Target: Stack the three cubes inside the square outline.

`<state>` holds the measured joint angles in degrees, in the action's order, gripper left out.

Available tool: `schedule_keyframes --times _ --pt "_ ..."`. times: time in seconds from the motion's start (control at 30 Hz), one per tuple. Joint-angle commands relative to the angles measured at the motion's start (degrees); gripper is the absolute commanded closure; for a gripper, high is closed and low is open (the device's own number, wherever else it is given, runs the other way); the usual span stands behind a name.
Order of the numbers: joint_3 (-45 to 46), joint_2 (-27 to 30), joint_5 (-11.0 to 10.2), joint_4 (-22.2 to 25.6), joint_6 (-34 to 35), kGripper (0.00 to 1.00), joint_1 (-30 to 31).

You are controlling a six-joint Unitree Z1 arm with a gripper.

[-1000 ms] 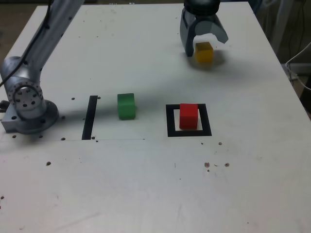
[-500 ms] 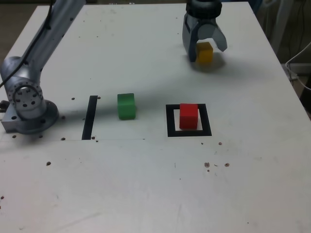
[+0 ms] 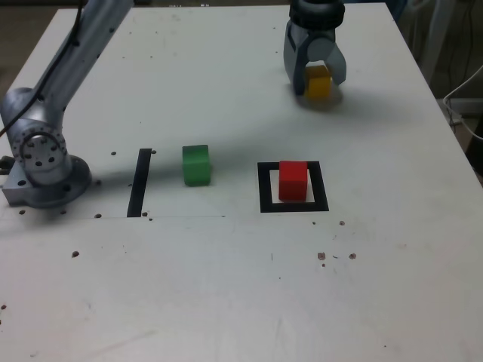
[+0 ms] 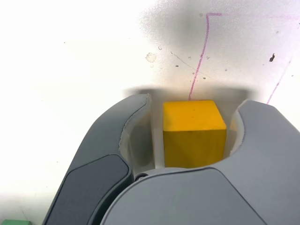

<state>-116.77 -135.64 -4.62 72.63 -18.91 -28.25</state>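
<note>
A grey robot arm (image 3: 72, 56) reaches across a white counter (image 3: 226, 286) toward its far edge, where its jaws straddle the yellow cube (image 3: 318, 81); the gripper (image 3: 315, 75) points down at the counter; in the wrist view a thin gap shows between one jaw and the cube (image 4: 193, 133), while the other jaw sits right at its side, so the jaws are narrowed around it but whether they pinch it cannot be told; the red cube (image 3: 293, 180) stands inside the square outline (image 3: 263, 188) near the counter's middle; the green cube (image 3: 195, 164) rests apart, between the outline and a straight black strip (image 3: 139, 182); the arm's base (image 3: 41, 162) sits at the exterior view's left edge of the counter.
</note>
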Motion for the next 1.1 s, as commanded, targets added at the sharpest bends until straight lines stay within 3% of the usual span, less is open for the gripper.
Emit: schedule_keyframes --times 0.0,0.17,0.3,0.47,0.73,1.07 --pt "-0.4 -0.2 0.0 -0.1 -0.1 0.5 -0.1" --pt "0.0 0.3 -0.1 -0.1 -0.3 0.71 -0.1" --pt "0.7 1.4 -0.1 0.0 -0.6 0.8 -0.1" --pt "1.5 4.4 -0.7 1.6 -1.1 0.81 0.6" --pt "-0.4 9.6 -4.4 10.1 -0.9 0.81 6.0" --pt "6.5 17.8 -4.4 12.2 4.7 0.81 15.1"
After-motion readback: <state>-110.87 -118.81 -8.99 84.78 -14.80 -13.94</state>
